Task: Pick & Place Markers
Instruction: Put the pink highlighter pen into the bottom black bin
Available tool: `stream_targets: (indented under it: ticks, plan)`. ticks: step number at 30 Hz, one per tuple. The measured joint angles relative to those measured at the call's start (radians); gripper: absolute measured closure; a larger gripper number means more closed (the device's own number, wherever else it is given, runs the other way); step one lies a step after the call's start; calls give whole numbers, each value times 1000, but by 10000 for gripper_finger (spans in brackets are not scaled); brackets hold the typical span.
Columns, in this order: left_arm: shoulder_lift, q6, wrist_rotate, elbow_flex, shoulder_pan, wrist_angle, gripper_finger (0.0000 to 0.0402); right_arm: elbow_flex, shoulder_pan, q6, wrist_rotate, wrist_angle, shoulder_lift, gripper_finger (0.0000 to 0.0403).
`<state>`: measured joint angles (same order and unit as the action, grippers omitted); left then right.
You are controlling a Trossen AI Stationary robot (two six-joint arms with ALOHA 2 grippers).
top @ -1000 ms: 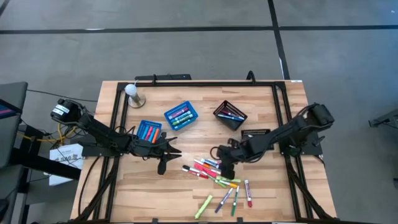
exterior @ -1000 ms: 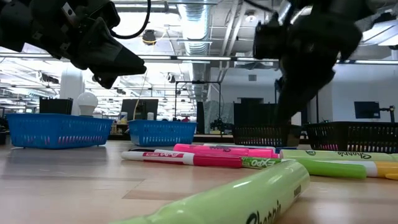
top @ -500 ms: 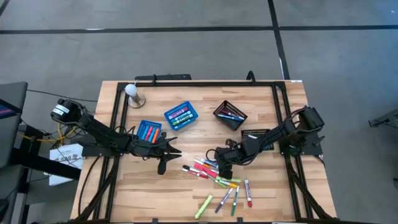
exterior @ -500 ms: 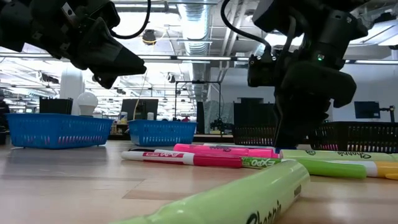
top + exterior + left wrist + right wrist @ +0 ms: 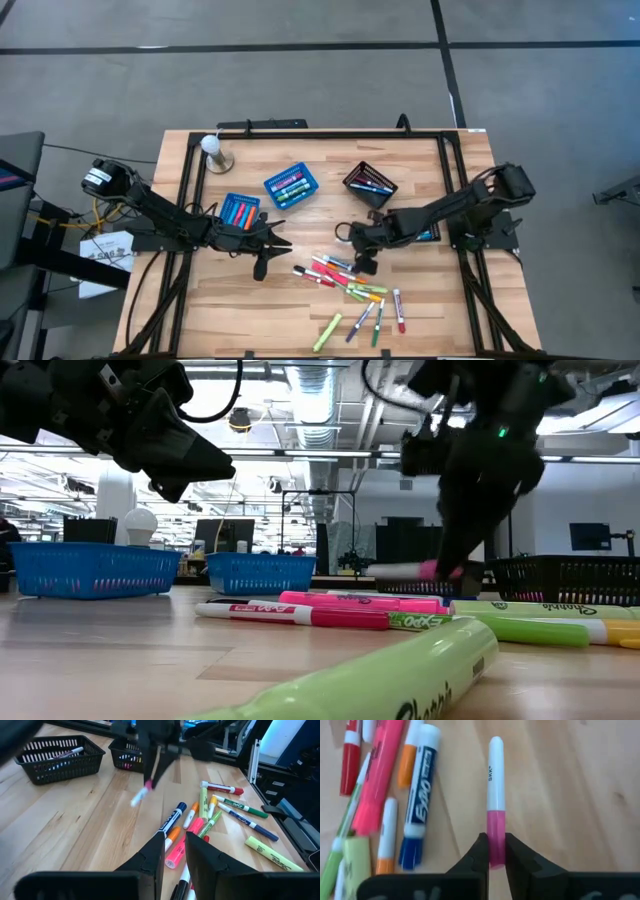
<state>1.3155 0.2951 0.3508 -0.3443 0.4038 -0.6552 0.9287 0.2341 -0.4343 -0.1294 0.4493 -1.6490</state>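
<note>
Loose markers (image 5: 352, 285) in pink, orange, green, blue and red lie flat on the wooden table near its front middle. My right gripper (image 5: 355, 242) hangs just beyond the pile's far side, shut on a white marker with a pink end (image 5: 495, 790), which also shows in the low view (image 5: 405, 570) and the left wrist view (image 5: 141, 796). My left gripper (image 5: 283, 242) waits above the table left of the pile. Its fingers (image 5: 175, 840) stand a little apart with nothing between them. My right gripper pinches the marker's pink end (image 5: 496, 827) between its two fingers (image 5: 479, 852). The fingers come from above, slanting down. The marker sticks out from them about level, white end away from the gripper, lifted clear of the table (image 5: 300, 660).
Two blue baskets (image 5: 291, 186) (image 5: 240, 211) with markers stand at the centre left. Two black mesh baskets (image 5: 370, 185) (image 5: 412, 216) stand at the centre right, behind my right gripper. A white bulb on a base (image 5: 213, 150) stands at the far left corner.
My right gripper went down to the far side of the pile and shut on the white and pink marker. It then rose and drew back toward the far edge, lifting the marker clear of the table.
</note>
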Motion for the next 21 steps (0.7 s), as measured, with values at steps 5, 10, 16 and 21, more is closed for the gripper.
stream_targets:
  ticks: [5,10,16,21]
  plan:
    - [0,1,0,0,0,0,329,1,-18,-84,-26,249,137,358]
    - [0,-1,0,0,0,0,329,1,-20,-245,-53,562,267,365]
    - [0,-1,0,0,0,0,329,-18,-18,-368,-55,753,383,366]
    - [0,-2,0,0,0,0,329,-99,-18,-378,-35,720,416,353]
